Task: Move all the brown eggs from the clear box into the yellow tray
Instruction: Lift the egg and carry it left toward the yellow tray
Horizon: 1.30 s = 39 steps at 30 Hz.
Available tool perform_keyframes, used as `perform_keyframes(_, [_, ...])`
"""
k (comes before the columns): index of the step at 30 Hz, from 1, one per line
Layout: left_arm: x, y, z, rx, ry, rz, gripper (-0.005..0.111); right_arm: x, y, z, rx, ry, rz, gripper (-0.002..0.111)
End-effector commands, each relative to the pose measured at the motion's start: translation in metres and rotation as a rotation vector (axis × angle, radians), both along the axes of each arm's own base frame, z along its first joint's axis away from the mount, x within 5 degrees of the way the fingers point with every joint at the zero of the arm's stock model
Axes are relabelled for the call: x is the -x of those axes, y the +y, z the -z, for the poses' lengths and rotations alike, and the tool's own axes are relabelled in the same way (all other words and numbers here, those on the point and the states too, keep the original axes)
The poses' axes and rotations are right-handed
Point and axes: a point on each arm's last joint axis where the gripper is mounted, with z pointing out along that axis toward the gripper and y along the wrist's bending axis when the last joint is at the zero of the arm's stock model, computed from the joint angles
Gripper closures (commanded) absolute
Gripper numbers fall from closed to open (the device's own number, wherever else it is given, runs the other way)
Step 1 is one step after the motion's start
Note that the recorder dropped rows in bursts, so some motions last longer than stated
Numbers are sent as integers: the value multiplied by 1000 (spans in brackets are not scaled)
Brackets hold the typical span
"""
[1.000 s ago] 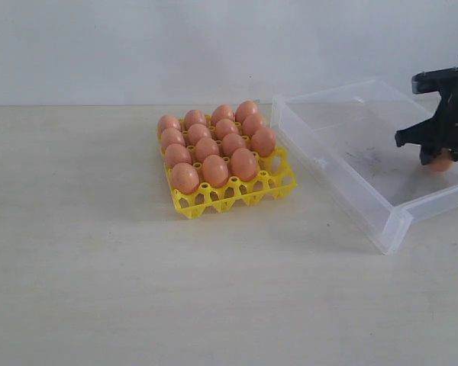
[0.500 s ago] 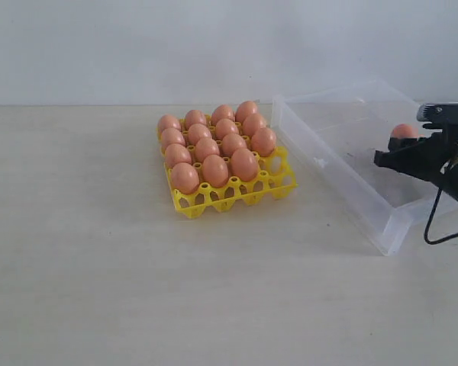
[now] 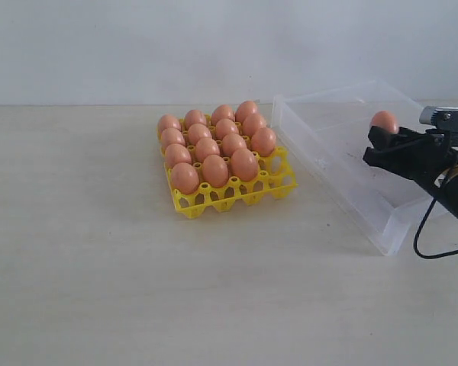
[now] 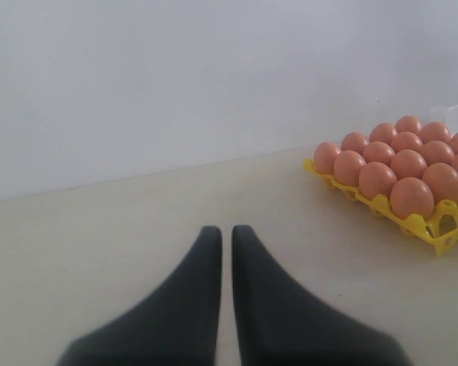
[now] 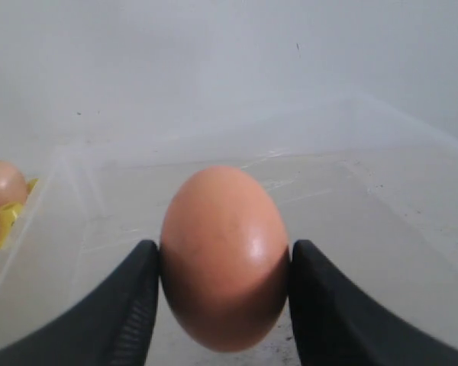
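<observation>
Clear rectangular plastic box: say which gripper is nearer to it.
Right. The right gripper holds a brown oval egg over the clear box; the left gripper hangs over table to the left of the yellow plastic egg tray.

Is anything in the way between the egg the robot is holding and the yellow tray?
Only the clear box's low wall facing the yellow tray. The right gripper holds the egg, over the inside of the box. Nothing else visible stands between.
</observation>
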Motion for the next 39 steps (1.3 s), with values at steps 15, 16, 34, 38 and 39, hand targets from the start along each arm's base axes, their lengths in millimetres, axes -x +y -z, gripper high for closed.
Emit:
perform_keyframes(15, [0,-1,1,7,1,8,103,2,10,-22,12,-65,-124,108])
perform_keyframes(16, [0,-1,1,7,1,8,103,3,11,-26,11,-72,-141,108])
perform_keyframes(34, [0,-1,1,7,1,8,103,14,44,-48,42,-116,-382,108])
perform_keyframes(38, [0,-1,1,7,1,8,103,19,67,-47,58,-122,-468,108])
perform_keyframes(39, [0,-1,1,7,1,8,103,21,72,-47,61,-122,-492,108])
